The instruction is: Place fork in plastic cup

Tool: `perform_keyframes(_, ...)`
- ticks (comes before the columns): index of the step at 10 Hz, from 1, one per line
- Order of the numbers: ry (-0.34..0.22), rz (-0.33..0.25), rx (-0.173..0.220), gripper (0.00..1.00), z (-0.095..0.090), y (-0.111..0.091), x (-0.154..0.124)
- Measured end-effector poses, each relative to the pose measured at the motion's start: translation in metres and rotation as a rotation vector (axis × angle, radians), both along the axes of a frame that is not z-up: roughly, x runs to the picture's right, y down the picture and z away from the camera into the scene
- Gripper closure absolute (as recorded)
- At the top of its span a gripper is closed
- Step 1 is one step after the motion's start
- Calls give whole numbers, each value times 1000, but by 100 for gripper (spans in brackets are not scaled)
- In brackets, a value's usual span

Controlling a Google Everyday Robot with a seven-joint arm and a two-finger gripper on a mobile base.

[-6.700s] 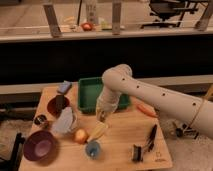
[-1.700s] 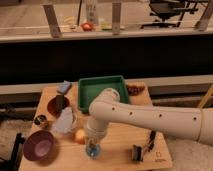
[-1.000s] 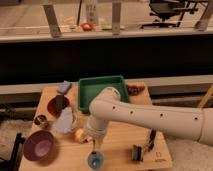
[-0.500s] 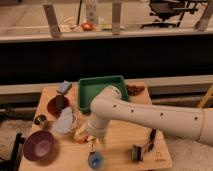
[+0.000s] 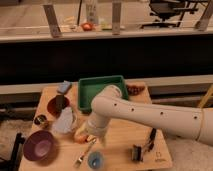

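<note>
Just below pincer (image 5: 96, 136), fork (image 5: 85, 153)

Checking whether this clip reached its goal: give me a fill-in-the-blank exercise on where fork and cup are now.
The fork lies on the ____, beside the plastic cup.
The plastic cup is ____ in colour.
The claw hangs just above the fork's handle, in front of the ____ tray.
Missing words: table; blue; green.
</note>
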State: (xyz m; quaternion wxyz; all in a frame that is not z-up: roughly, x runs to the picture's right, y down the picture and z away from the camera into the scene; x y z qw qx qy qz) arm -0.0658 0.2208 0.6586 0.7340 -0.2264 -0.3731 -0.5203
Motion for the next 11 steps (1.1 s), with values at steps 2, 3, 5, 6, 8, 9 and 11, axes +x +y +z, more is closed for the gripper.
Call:
perform_keyframes(2,-6,-5,-4,20,1,0,0)
perform_keyframes(3,-9,-7,-7,20,2,0,0)
perform_keyframes(5,-15,-9,-11,20,3,1,0)
perform_keyframes(6,-19,-10,-11,20,4,1,-1)
perform_keyframes(8,-27,-11,-8,20,4,1,-1)
perform_keyframes(9,-31,-12,-5,20,3,1,-2)
perform_keyframes(11,-36,-14,-3,20,3,1,-2)
